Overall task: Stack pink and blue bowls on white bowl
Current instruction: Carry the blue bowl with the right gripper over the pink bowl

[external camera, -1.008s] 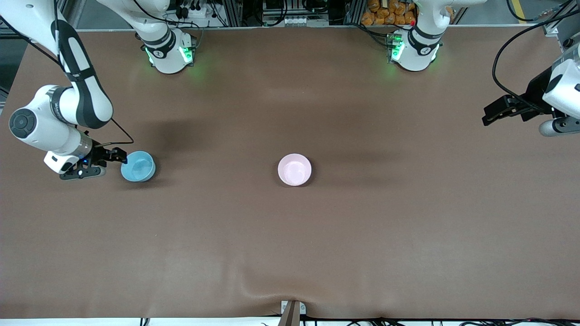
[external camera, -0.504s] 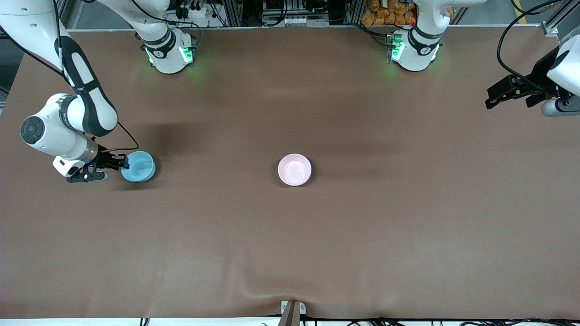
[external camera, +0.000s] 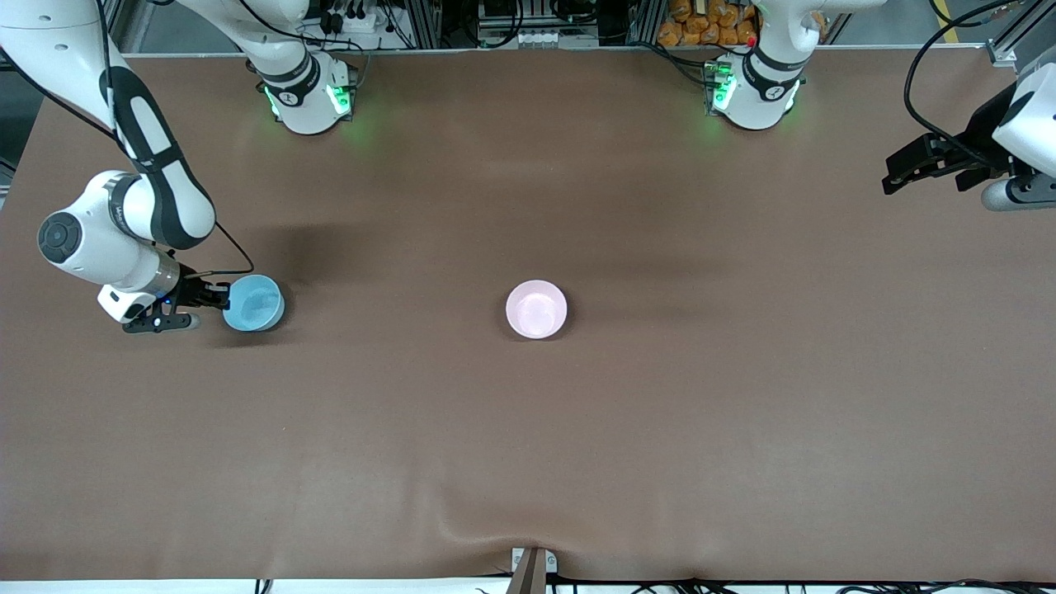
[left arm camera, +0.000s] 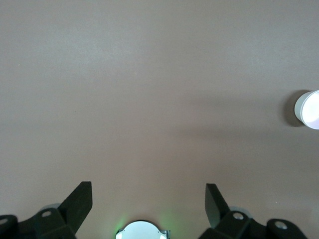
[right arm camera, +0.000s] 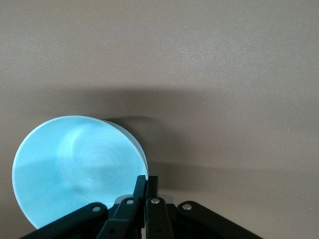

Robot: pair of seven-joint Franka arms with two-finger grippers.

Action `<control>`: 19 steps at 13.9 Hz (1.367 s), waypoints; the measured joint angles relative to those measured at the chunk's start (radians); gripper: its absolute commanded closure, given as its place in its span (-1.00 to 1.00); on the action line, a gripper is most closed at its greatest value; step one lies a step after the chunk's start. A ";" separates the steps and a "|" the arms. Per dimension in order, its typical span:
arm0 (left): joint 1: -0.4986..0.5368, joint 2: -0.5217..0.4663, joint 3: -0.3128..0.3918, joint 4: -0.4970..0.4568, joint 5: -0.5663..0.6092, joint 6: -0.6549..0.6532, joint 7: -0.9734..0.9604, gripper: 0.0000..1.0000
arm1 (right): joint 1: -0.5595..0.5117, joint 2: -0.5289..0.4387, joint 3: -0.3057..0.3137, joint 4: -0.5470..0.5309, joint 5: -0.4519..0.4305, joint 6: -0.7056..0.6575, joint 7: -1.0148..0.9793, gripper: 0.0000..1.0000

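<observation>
The light blue bowl (external camera: pixel 254 303) sits on the brown table near the right arm's end. My right gripper (external camera: pixel 223 298) is shut on its rim; in the right wrist view the closed fingertips (right arm camera: pixel 147 182) pinch the edge of the blue bowl (right arm camera: pixel 75 164). The pale pink bowl (external camera: pixel 536 308) stands alone at the middle of the table and shows small in the left wrist view (left arm camera: pixel 309 109). The white bowl is not visible in any view. My left gripper (external camera: pixel 889 172) is open and empty, up in the air over the left arm's end of the table (left arm camera: pixel 148 199).
The two arm bases (external camera: pixel 309 95) (external camera: pixel 755 91) stand along the table edge farthest from the front camera. A small metal bracket (external camera: pixel 532 565) sits at the table edge nearest the front camera. The brown mat (external camera: pixel 528 429) has a slight wrinkle there.
My left gripper has risen and drawn back toward the bases' side. My right arm has shifted slightly at the blue bowl, which has barely moved.
</observation>
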 measured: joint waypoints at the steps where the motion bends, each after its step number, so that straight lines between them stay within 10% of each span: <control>1: 0.000 0.000 0.000 0.000 0.000 0.000 0.000 -1.00 | 0.001 -0.001 0.005 0.003 0.019 -0.018 -0.002 1.00; 6: 0.000 0.000 0.000 0.001 -0.001 0.000 0.000 -1.00 | 0.085 -0.032 0.036 0.101 0.217 -0.253 0.049 1.00; 19: 0.000 0.000 0.005 0.006 -0.005 0.014 0.000 -1.00 | 0.661 0.036 0.090 0.459 0.232 -0.356 1.128 1.00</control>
